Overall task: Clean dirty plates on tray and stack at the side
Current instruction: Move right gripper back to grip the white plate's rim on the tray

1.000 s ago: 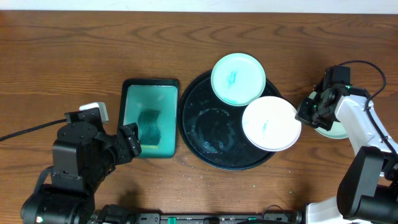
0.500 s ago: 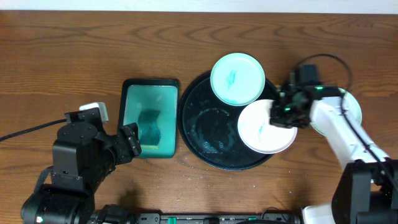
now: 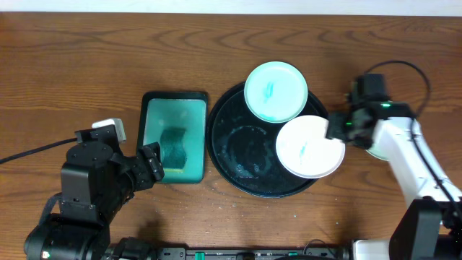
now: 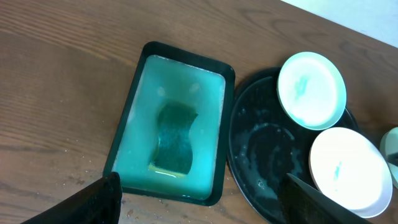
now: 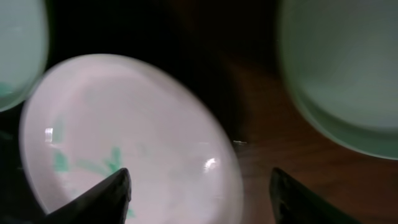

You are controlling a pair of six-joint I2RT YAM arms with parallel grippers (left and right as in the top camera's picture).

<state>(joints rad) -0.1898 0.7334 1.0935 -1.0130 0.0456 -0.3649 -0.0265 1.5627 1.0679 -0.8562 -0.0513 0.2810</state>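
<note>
Hovering at the right rim of the white plate [image 3: 309, 146], the right gripper [image 3: 338, 130] has its jaws spread wide and clasps nothing; the right wrist view shows the plate's edge between the two fingers [image 5: 102, 198], though it is too blurred to tell whether either touches it; this plate, marked with a teal smear, sits at the lower right of the black tray [image 3: 234, 148] and overhangs its rim; the mint plate [image 3: 276, 91], also smeared, lies at the tray's upper edge, just beside the white one; a third plate [image 5: 348, 68] rests off the tray on the wooden surface [image 3: 72, 58] at the right of the frame, largely hidden under the arm from overhead; the left gripper [image 4: 202, 183], at lower left, hangs with jaws wide apart and empty over the near end of the teal tray [image 4: 180, 81], where a dark sponge [image 4: 176, 138] lies.
</note>
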